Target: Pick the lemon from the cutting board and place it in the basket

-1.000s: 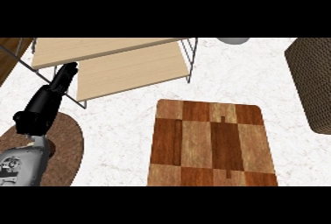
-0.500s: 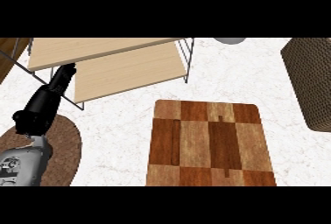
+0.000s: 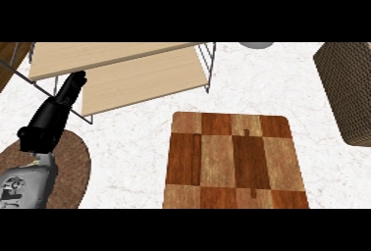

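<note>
Nothing has shifted noticeably since earlier frames. No lemon shows on the cutting board (image 3: 235,162) at centre. Woven basket (image 3: 350,90) stands at right edge. Left hand (image 3: 59,110), fingers straight, empty, overlaps the wooden shelf rack (image 3: 138,78); brown mat (image 3: 72,169) beneath its forearm.

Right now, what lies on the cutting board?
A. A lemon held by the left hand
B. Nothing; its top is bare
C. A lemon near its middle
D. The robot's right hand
B: the cutting board shows only bare wood, with no lemon anywhere on it; the left hand hangs apart at the view's left, by the wooden shelf, fingers straight, and the right hand is out of view.
</note>
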`<control>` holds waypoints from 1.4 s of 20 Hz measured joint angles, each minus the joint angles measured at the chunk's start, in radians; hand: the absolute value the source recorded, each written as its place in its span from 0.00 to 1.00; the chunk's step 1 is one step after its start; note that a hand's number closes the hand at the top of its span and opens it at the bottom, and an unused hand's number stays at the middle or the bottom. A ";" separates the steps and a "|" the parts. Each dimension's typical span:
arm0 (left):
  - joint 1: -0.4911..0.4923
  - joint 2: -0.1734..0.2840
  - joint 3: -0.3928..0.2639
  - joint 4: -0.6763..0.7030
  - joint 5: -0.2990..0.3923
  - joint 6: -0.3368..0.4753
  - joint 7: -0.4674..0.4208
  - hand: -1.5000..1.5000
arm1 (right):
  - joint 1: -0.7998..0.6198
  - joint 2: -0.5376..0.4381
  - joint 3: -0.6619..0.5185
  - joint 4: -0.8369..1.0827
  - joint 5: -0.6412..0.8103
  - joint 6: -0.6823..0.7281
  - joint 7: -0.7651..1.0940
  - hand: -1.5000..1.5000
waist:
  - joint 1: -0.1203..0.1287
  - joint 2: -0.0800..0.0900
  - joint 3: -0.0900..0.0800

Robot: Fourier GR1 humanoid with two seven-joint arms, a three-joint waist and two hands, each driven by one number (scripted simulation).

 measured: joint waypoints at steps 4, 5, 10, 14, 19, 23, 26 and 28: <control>-0.008 0.006 0.013 0.011 0.007 -0.003 -0.009 0.50 | 0.018 0.003 0.067 -0.006 0.076 -0.056 -0.025 1.00 | -0.003 0.000 0.000; -0.002 0.010 0.019 -0.001 0.014 -0.008 -0.002 0.50 | 0.020 0.004 0.081 -0.004 0.092 -0.069 -0.036 1.00 | -0.002 0.000 0.000; 0.005 0.008 0.018 0.005 0.005 -0.004 -0.012 0.50 | 0.003 -0.001 0.120 0.043 0.140 -0.046 -0.094 0.00 | -0.002 0.000 0.000; 0.001 0.002 0.012 0.014 -0.002 -0.001 -0.014 0.50 | -0.031 0.003 0.119 0.086 0.144 0.011 -0.116 0.00 | -0.003 -0.001 0.001; -0.003 0.018 0.028 0.015 0.012 -0.018 -0.009 0.50 | -0.055 0.009 0.051 0.134 0.092 0.005 -0.113 0.00 | -0.004 -0.001 0.001; 0.005 0.016 0.027 0.002 0.014 -0.019 -0.008 0.50 | -0.095 0.007 -0.076 0.199 -0.012 -0.034 -0.035 0.00 | -0.002 -0.001 0.001; 0.011 0.007 0.021 -0.001 0.007 -0.011 -0.016 0.50 | -0.115 -0.023 -0.170 0.239 -0.087 -0.101 0.034 0.00 | 0.000 0.002 0.002; 0.008 0.013 0.026 0.001 0.010 -0.016 -0.016 0.50 | -0.115 -0.055 -0.222 0.262 -0.128 -0.136 0.067 0.00 | 0.000 0.004 0.002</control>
